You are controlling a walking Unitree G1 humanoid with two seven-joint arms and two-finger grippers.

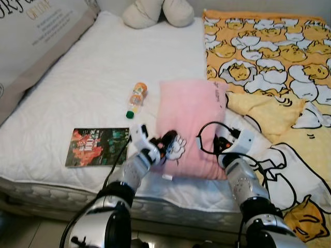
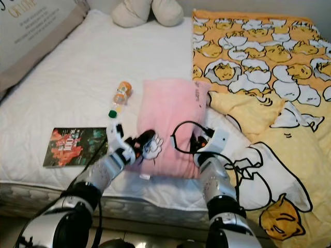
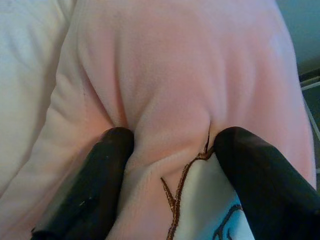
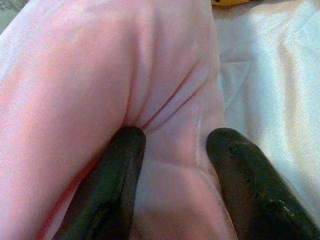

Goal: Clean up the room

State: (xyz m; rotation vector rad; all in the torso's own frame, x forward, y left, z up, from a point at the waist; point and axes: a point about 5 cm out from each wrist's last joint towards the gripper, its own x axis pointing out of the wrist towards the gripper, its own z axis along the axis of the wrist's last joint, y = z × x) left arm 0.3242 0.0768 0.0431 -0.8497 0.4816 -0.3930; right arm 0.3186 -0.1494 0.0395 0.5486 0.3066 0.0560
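Observation:
A pink pillow with a cartoon patch lies on the white bed, near its front edge. My left gripper is shut on the pillow's near left corner; the left wrist view has a fold of pink plush pinched between both black fingers. At the pillow's near right edge, my right gripper is shut too. A ridge of pink fabric sits between its fingers. An orange drink bottle with a green cap lies just left of the pillow. A dark book rests left of my left arm.
A yellow cartoon blanket covers the bed's right half and hangs over the front. A cream plush toy sits at the far end. A large grey printed cushion leans at the far left. The mattress front edge is close below my arms.

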